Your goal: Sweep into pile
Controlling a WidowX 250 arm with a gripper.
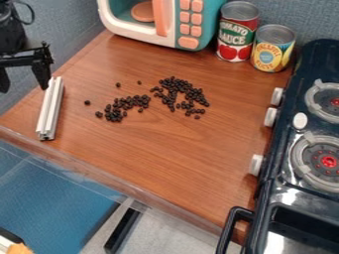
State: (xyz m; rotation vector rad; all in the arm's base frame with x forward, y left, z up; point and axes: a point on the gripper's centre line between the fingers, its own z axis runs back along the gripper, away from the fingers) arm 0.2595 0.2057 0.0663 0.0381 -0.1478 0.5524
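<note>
Black beans [173, 89] lie in two loose clusters, one bar [50, 109] nearby.

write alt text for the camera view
Small black beans lie in loose clusters, not one pile, on a wooden counter. At the view's left, an open black gripper hangs by a pale bar; a toy microwave and two cans stand behind, toy stove right.

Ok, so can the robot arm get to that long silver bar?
Probably yes. Its tool hangs right near one end of the bar, and nothing lies on it. The little black bits are off to one side, so they don't look in the way.
</note>
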